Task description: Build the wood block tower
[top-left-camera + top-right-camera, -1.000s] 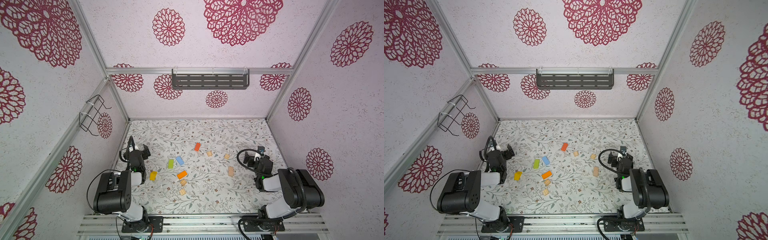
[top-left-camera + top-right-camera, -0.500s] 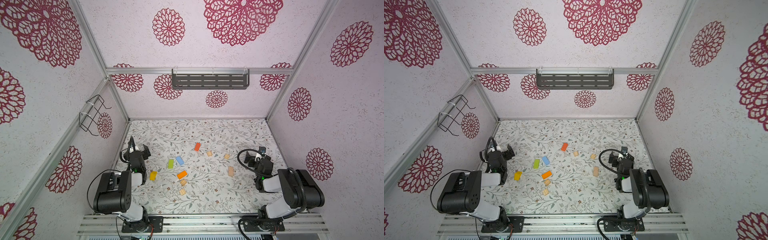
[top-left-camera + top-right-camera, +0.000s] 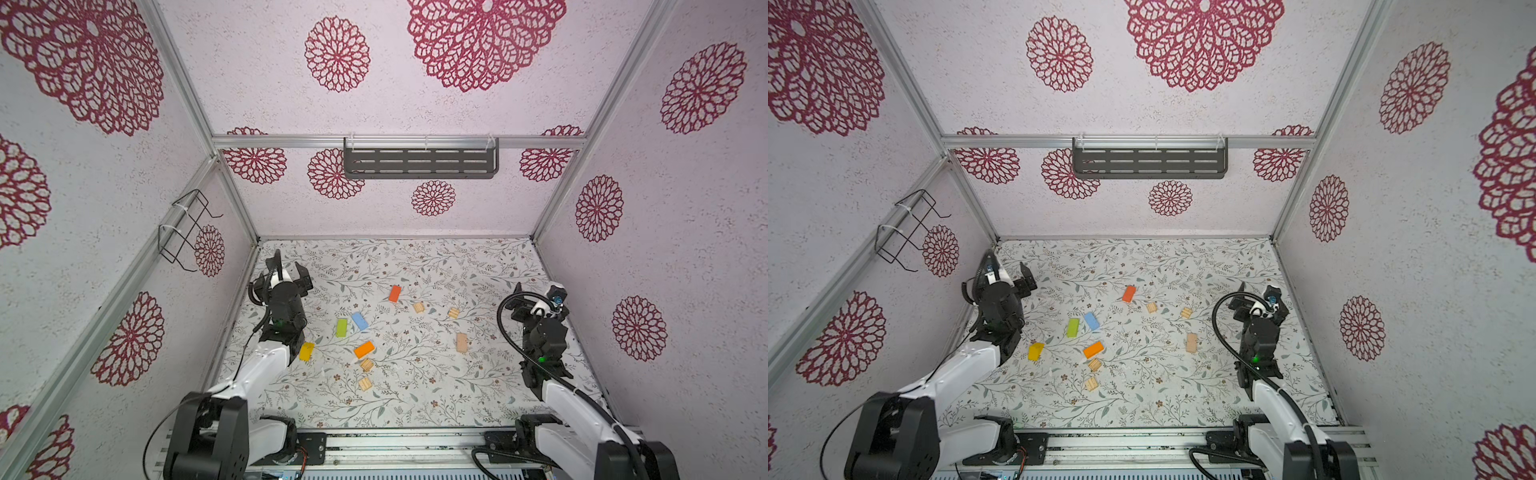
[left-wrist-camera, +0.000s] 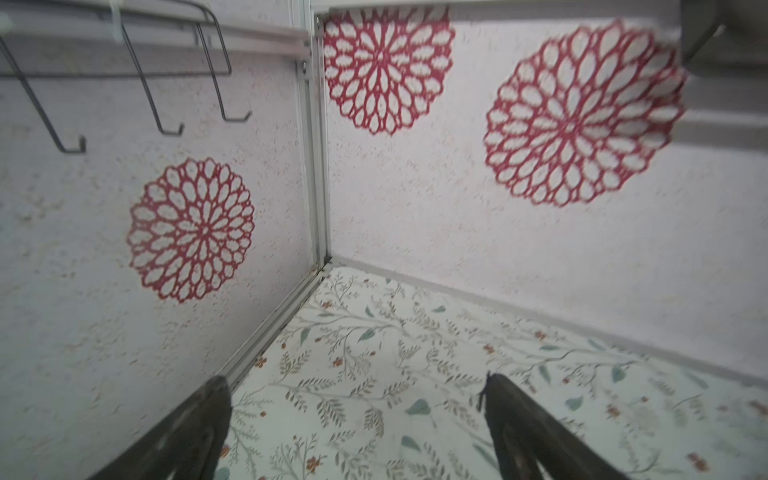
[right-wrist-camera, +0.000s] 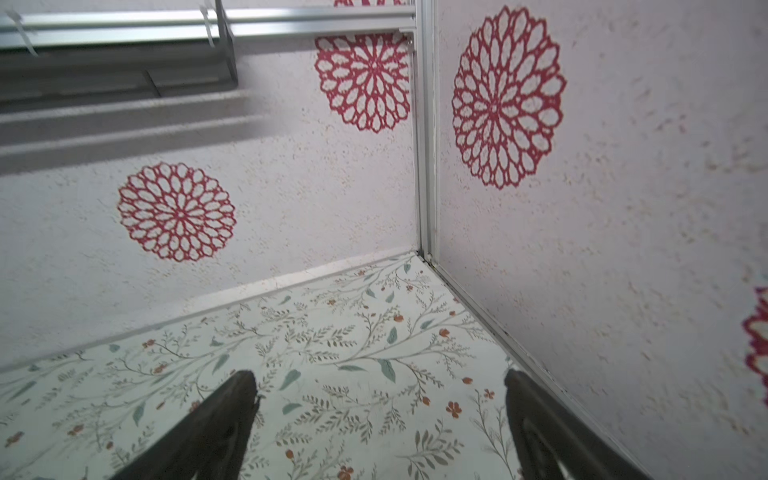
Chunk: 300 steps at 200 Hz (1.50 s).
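Note:
No wood block tower is in view; the wood blocks lie singly on the flowered floor in both top views. They are red-orange (image 3: 395, 293), light blue (image 3: 360, 321), green (image 3: 341, 327), orange (image 3: 364, 349), yellow (image 3: 306, 351), and several plain tan ones, such as a long one (image 3: 461, 343) and a grooved square (image 3: 367, 365). My left gripper (image 3: 289, 266) (image 4: 356, 381) hangs open and empty near the left wall, beyond the yellow block (image 3: 1036, 351). My right gripper (image 3: 537, 291) (image 5: 379, 375) is open and empty near the right wall. Both wrist views show only bare floor between the fingers.
Patterned walls close in the floor on three sides. A dark slotted shelf (image 3: 420, 163) hangs on the back wall and a wire rack (image 3: 183, 230) on the left wall. A metal rail (image 3: 395, 440) with the arm bases runs along the front.
Both arms have lifted their grippers higher above the floor, with only a small shift sideways or along it. The blocks have not moved.

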Each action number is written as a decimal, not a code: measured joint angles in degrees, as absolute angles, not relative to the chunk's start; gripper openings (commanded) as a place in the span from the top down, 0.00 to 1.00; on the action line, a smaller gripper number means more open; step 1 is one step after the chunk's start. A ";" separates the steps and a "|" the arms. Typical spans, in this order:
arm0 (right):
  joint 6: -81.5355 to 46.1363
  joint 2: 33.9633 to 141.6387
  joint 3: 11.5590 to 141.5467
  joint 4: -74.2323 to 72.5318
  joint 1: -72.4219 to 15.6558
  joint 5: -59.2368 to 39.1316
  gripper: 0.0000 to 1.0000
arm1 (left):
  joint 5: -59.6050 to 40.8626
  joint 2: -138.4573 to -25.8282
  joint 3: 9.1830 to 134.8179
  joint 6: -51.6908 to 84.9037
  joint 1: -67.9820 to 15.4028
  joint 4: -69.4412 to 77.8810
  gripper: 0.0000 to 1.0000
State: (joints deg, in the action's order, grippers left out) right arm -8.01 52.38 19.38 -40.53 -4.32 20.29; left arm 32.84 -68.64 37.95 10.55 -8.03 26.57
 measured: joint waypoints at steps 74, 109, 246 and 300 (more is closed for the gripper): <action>-10.61 62.52 46.39 -0.49 -16.45 13.23 0.14 | 24.38 -65.95 61.43 29.65 -11.40 -15.40 0.03; -10.31 73.06 54.35 10.85 -24.05 10.00 0.13 | 23.03 -63.86 57.45 36.42 -12.19 -28.18 0.03; -12.16 105.23 74.43 20.78 -36.51 5.65 0.41 | 15.51 -64.99 41.82 45.43 -18.52 -27.88 0.03; -12.01 112.49 81.45 24.56 -36.29 5.69 0.43 | 16.08 -68.53 40.01 45.47 -21.30 -24.08 0.03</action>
